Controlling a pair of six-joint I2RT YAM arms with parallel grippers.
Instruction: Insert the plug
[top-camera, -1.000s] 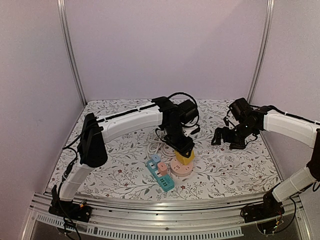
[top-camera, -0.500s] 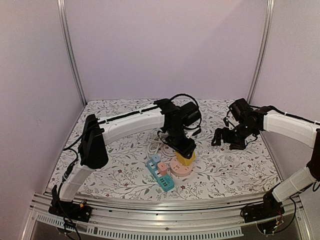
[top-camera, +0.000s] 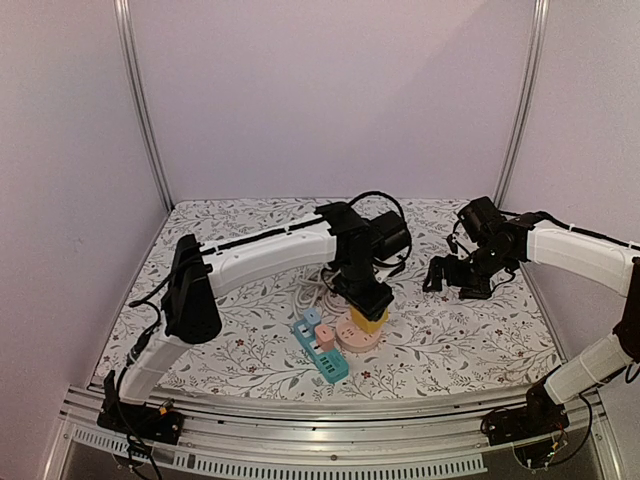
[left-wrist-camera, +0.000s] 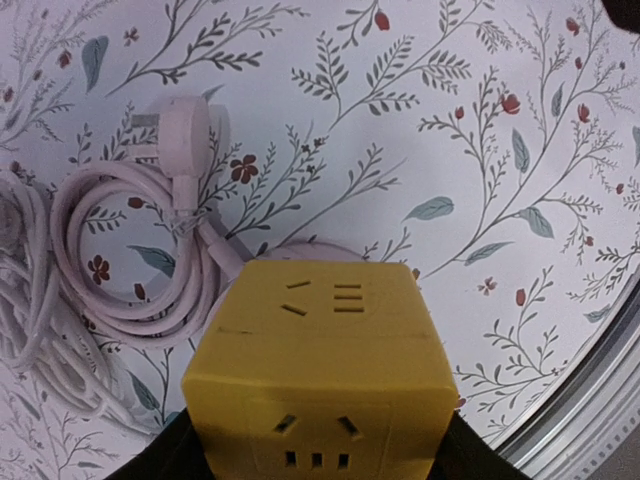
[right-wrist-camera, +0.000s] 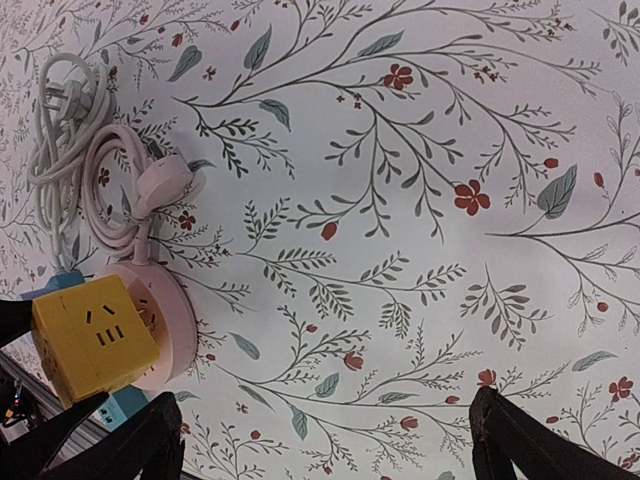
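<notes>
The plug is a yellow cube adapter (left-wrist-camera: 320, 370) with socket slots on its faces. My left gripper (left-wrist-camera: 318, 462) is shut on it, a dark finger on each side. The cube (top-camera: 368, 320) sits over the round pink socket hub (top-camera: 352, 340), whose rim (left-wrist-camera: 300, 249) peeks out behind it. From the right wrist the cube (right-wrist-camera: 95, 335) overlaps the hub's (right-wrist-camera: 172, 318) left part; its pins are hidden, so I cannot tell whether it touches. My right gripper (top-camera: 458, 280) hovers open and empty to the right, apart from them.
A blue power strip (top-camera: 322, 353) with one pink and one blue adapter lies just left of the hub. The hub's pink cord and plug (left-wrist-camera: 185, 130) and a coiled white cable (right-wrist-camera: 60, 130) lie behind it. The table's metal front rail (left-wrist-camera: 590, 400) is close by.
My left wrist has swung a little to the right while the yellow cube stayed over the pink hub. The right arm has not moved.
</notes>
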